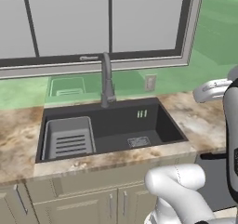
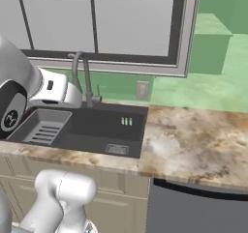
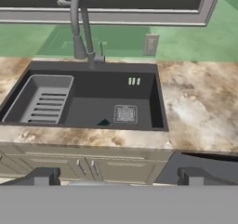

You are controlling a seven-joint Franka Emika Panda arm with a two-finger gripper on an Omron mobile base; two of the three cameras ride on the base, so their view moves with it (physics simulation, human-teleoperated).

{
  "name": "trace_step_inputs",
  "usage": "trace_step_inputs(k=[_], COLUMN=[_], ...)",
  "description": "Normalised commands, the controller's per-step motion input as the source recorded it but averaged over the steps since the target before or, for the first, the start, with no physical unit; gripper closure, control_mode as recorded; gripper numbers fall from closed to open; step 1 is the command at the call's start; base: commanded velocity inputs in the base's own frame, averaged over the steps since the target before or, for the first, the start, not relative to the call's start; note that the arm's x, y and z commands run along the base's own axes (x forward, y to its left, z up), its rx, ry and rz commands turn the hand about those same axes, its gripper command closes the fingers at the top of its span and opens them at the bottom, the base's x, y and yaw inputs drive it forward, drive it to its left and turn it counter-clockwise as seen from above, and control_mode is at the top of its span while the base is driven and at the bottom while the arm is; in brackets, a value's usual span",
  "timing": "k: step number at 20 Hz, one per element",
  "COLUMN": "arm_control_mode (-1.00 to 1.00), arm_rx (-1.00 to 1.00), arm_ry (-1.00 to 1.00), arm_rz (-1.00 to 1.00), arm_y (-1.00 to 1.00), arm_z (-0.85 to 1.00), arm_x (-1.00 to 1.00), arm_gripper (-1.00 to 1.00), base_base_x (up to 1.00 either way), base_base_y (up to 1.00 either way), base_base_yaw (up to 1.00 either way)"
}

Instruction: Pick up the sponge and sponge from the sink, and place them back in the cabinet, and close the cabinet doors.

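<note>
The black sink (image 3: 155,102) lies ahead of and below my gripper (image 3: 117,177), which hangs back from the counter's front edge. Its two dark fingertips (image 3: 41,175) stand far apart, open, with nothing between them. A small dark green bit, apparently a corner of one sponge (image 3: 103,122), peeks out by the sink's front wall, left of the square drain (image 3: 125,113). The rest of that sponge and the other sponge are hidden. The grey slotted rack (image 1: 69,137) fills the sink's left end. The sink (image 2: 97,142) also appears from the right side. The cabinet and its doors are in view.
A grey gooseneck faucet (image 1: 107,81) rises behind the sink, under a wide window (image 1: 93,23). Marble counter (image 2: 193,140) stretches to the right, with a dark appliance front (image 2: 198,210) below it. Beige base cupboards (image 1: 83,204) sit under the sink. A wall outlet (image 3: 150,44) is on the green backsplash.
</note>
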Motion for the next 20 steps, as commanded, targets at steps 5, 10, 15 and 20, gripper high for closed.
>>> trace_step_inputs(k=[5, 10, 15, 20], arm_control_mode=[1.00, 1.00, 1.00, 1.00], arm_rx=[0.00, 0.00, 0.00, 0.00], arm_ry=[0.00, 0.00, 0.00, 0.00], arm_rz=[0.00, 0.00, 0.00, 0.00], arm_y=[0.00, 0.00, 0.00, 0.00], arm_z=[0.00, 0.00, 0.00, 0.00], arm_x=[0.00, 0.00, 0.00, 0.00], arm_gripper=[-1.00, -1.00, -1.00, -1.00], base_base_x=[0.23, 0.32, 0.42, 0.41], base_base_y=[-0.22, -0.25, -0.22, -0.23], base_base_yaw=[0.04, 0.00, 0.00, 0.00])
